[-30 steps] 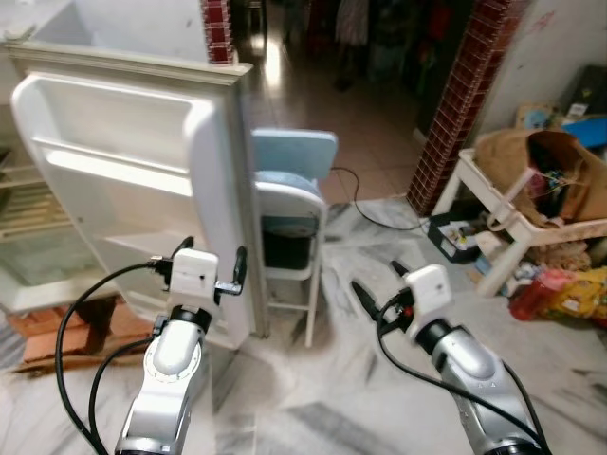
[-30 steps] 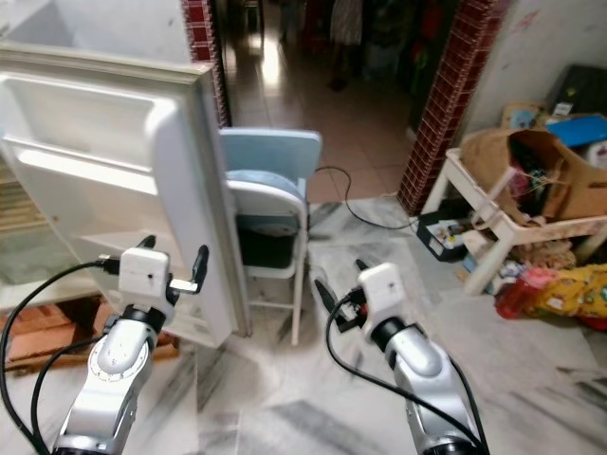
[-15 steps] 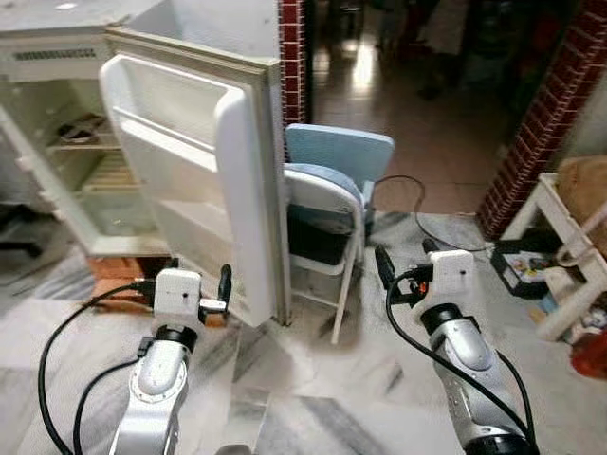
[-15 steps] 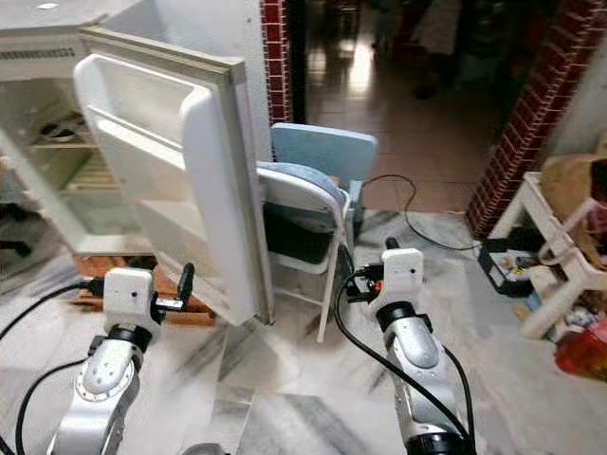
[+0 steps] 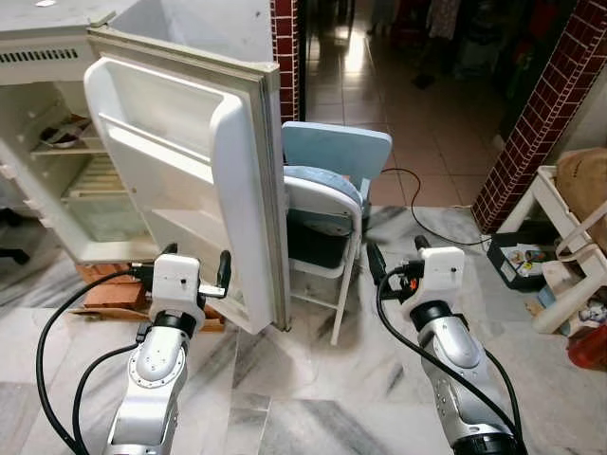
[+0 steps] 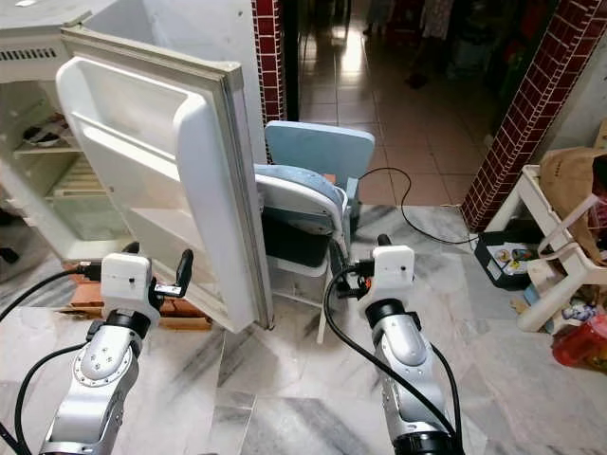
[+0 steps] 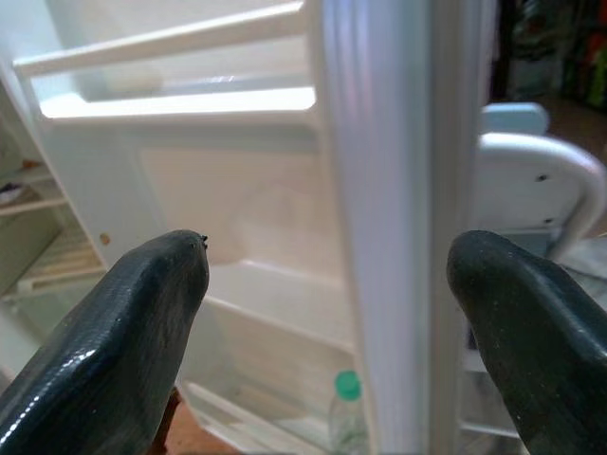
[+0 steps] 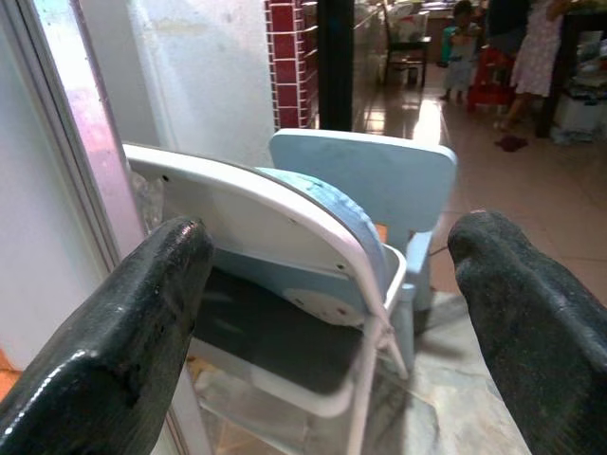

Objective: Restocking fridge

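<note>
1. The left gripper (image 5: 194, 270) hovers just in front of the open fridge door (image 5: 180, 161), fingers spread wide and holding nothing; in its wrist view the fingers (image 7: 123, 332) frame the door's edge.
2. The right gripper (image 5: 394, 261) hangs to the right of the fridge door, near the folding chair (image 5: 318, 223), its fingers (image 8: 114, 341) also spread and holding nothing.
3. A bottle with a green cap (image 7: 346, 412) stands in the fridge door's lowest shelf.
4. The folding chair stands just beside the fridge door's outer edge, with a pale blue chair (image 5: 337, 152) right behind it.
5. The fridge (image 5: 57, 133) stands behind its door, its shelves in view.
6. A white plastic table (image 5: 560, 246) carrying a brown paper bag (image 5: 580, 175) stands well apart from the fridge door, past the right gripper.
7. Beyond the fridge door, people (image 8: 531, 57) stand far down the tiled hallway.
</note>
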Controlling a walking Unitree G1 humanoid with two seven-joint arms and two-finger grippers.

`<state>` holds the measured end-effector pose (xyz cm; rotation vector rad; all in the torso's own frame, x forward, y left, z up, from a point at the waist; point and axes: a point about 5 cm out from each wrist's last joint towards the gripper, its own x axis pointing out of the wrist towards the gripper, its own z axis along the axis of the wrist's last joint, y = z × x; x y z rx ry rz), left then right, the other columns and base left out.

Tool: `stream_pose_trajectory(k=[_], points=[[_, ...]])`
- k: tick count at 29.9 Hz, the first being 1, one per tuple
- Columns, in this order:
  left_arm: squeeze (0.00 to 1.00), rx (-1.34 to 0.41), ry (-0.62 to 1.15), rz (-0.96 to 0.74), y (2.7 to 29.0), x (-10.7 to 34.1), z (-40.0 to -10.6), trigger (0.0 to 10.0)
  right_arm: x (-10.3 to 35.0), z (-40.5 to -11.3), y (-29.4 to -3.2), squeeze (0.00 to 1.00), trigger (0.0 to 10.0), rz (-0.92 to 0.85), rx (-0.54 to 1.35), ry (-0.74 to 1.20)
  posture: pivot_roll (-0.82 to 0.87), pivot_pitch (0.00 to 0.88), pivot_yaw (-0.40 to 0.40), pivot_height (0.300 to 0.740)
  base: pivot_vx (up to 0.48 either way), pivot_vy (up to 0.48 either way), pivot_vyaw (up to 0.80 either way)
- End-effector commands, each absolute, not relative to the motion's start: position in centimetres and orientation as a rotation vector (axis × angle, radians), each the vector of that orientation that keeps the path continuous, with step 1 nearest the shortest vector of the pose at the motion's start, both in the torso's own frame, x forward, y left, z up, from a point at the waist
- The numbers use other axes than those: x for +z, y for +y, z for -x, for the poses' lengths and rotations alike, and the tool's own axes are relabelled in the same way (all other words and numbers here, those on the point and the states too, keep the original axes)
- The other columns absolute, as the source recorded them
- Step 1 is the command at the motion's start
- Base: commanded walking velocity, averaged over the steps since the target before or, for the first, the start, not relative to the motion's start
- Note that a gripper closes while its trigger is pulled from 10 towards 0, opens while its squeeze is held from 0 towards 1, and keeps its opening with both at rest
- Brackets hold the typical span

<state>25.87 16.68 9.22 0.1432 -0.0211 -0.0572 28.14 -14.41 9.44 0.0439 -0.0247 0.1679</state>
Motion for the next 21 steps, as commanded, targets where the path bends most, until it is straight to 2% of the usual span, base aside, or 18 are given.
stream_pose_trajectory(k=[1, 7, 10, 21], points=[[0.0, -0.05, -0.008, -0.144, 17.0, 9.0, -25.6, 10.0, 9.5, -28.3, -14.4, 0.0, 10.0, -0.035, 0.151, -0.022, 0.04, 0.024, 0.023, 0.74, 0.319, 0.0, 0.0], [0.0, -0.062, 0.011, -0.143, 16.9, 8.4, -25.1, 10.0, 8.6, -27.8, -15.6, 0.0, 10.0, -0.049, 0.109, 0.015, 0.03, 0.022, 0.018, 0.74, 0.339, 0.0, 0.0], [0.0, -0.034, 0.022, -0.15, 16.8, 8.2, -25.0, 10.0, 8.8, -27.7, -16.2, 0.0, 10.0, -0.068, 0.094, -0.008, 0.04, 0.02, 0.015, 0.74, 0.0, 0.0, 0.0], [0.0, -0.024, 0.066, -0.075, 16.4, 6.8, -24.6, 10.0, 7.8, -28.7, -15.9, 0.0, 10.0, -0.09, 0.089, 0.031, 0.06, 0.0, -0.028, 0.74, 0.0, 0.0, 0.56]])
